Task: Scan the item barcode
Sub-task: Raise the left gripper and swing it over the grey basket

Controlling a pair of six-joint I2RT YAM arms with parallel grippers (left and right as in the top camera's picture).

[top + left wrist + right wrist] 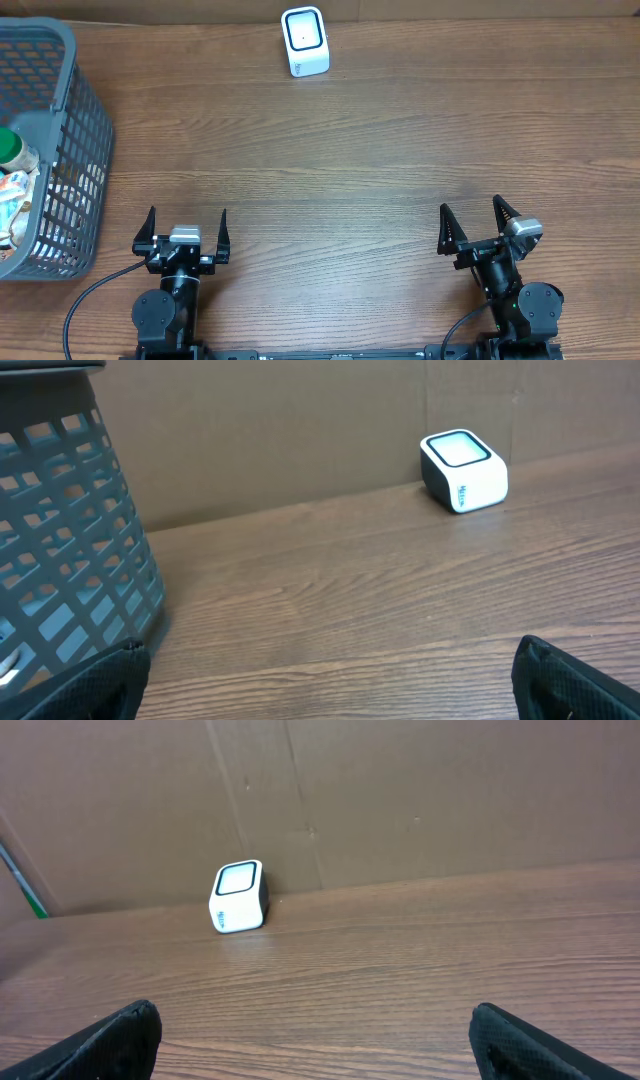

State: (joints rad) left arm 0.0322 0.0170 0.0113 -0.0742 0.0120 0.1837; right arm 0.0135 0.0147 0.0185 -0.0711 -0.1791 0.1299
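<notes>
The white barcode scanner with a dark-rimmed window stands at the table's far edge; it also shows in the left wrist view and the right wrist view. Items lie inside the grey mesh basket at the far left: a green-capped container and some packets. No barcode is visible. My left gripper rests open near the front edge, just right of the basket, holding nothing. My right gripper is open and empty at the front right.
The basket wall rises close on the left of my left gripper. A brown cardboard wall stands behind the scanner along the back of the wooden table.
</notes>
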